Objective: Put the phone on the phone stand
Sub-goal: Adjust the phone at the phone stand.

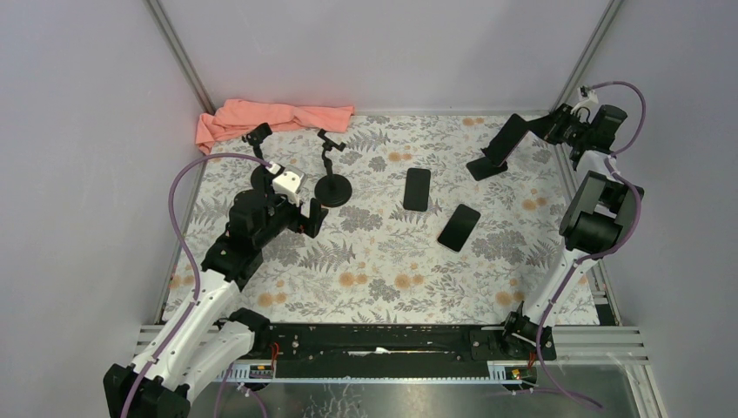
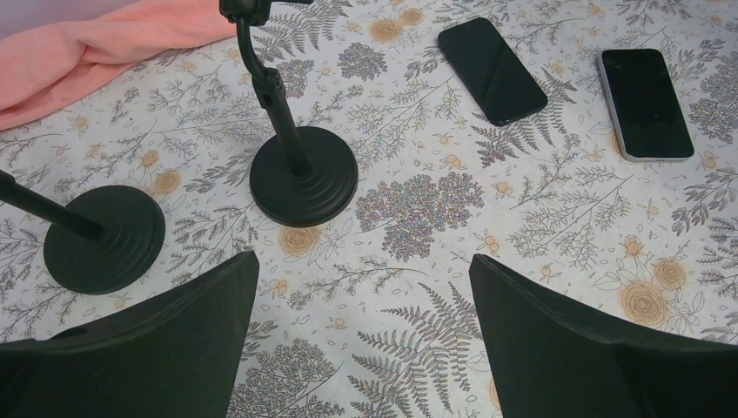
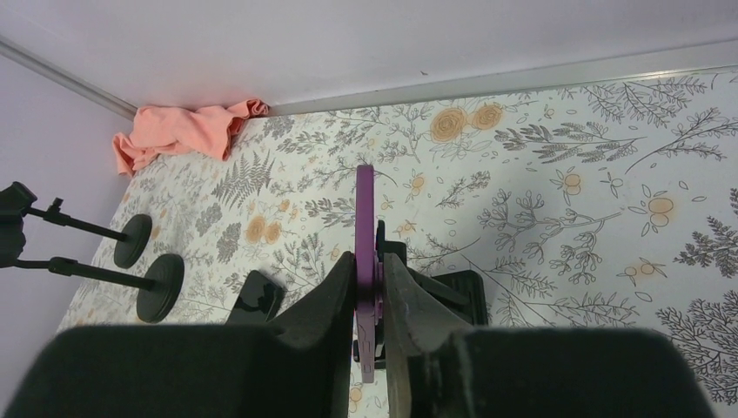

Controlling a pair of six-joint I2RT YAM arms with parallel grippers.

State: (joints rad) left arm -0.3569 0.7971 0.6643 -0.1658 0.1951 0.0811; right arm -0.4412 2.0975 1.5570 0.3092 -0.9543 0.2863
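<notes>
My right gripper [image 1: 561, 129] is shut on a purple phone [image 3: 365, 209], held edge-on between the fingers [image 3: 331, 296] at the far right of the table. In the top view it shows as a dark slanted slab [image 1: 513, 138]. A black folding stand [image 3: 457, 292] sits right behind and below the phone; I cannot tell if they touch. Two round-base stands [image 1: 333, 187] [image 2: 104, 238] stand at the left. My left gripper [image 2: 364, 287] is open and empty above the patterned mat, just short of the nearer round base [image 2: 303, 177].
Two black phones [image 1: 417, 188] [image 1: 459, 227] lie flat mid-table, also in the left wrist view [image 2: 492, 70] [image 2: 646, 103]. A pink cloth [image 1: 270, 117] is bunched at the back left corner. Walls close in the back and both sides.
</notes>
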